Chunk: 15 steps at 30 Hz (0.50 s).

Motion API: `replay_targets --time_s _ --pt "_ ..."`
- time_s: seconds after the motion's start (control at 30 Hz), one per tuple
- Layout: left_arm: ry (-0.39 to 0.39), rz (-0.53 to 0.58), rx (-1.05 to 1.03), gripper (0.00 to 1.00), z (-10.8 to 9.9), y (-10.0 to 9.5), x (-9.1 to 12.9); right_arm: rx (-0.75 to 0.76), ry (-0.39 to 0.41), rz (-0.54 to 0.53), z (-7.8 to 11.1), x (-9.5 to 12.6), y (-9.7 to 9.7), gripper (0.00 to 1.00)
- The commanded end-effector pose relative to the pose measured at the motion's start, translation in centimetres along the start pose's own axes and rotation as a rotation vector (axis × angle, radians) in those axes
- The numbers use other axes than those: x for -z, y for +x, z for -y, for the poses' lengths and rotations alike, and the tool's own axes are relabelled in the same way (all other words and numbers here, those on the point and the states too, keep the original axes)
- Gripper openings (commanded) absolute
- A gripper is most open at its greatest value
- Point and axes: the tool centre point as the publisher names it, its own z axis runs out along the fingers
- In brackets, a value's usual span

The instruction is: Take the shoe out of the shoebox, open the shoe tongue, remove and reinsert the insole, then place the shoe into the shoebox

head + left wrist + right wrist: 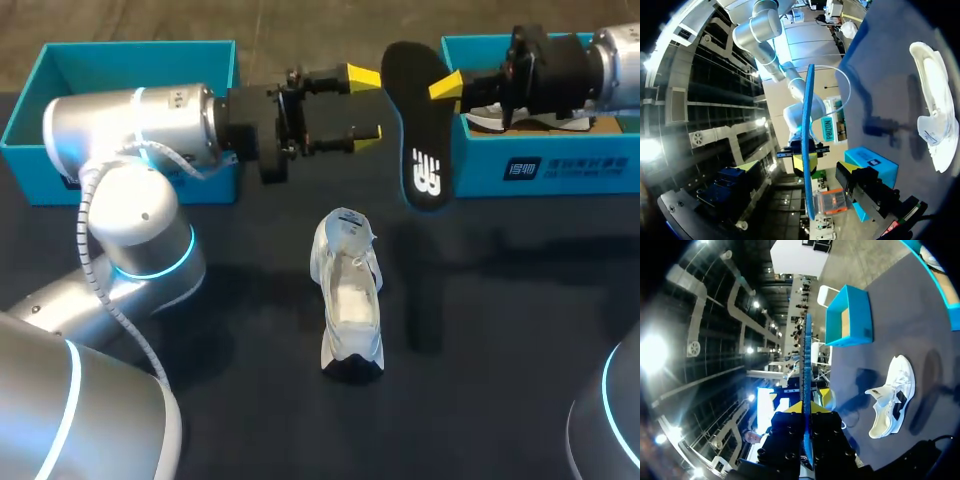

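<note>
The white shoe (350,300) stands on its sole on the dark table (500,300), outside the boxes; it looks light and soft-sided, best taken by heel or sole. Beyond it the black insole (420,130) hangs from the right gripper (440,87), its fingers pinched on the upper end. It is thin, floppy foam, I'd judge, so an edge grip suits it. The left gripper (364,105) stands spread just beside it, holding nothing. A white logo marks the insole; the shoebox (560,165) behind carries white print
</note>
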Motion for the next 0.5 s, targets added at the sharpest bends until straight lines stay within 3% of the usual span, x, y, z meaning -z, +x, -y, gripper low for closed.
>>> replay_targets --time_s 0.03,0.13,0.33,0.5 --pt "-0.003 0.011 -0.004 0.9 -0.5 0.5 -1.1 -0.006 0.01 0.001 -0.6 -1.0 -0.3 0.0" --pt "-0.004 0.003 -0.004 0.83 -0.5 0.7 -1.5 -0.011 0.006 0.004 -0.6 -1.1 -0.5 0.0" --pt "-0.002 -0.006 0.0 0.58 -0.4 1.3 -2.0 -0.025 0.013 0.018 -0.8 -1.5 -0.8 0.0" --pt "-0.005 -0.001 -0.004 0.46 -0.3 1.4 -2.3 -0.027 0.017 0.016 -1.2 -1.8 -1.0 0.0"
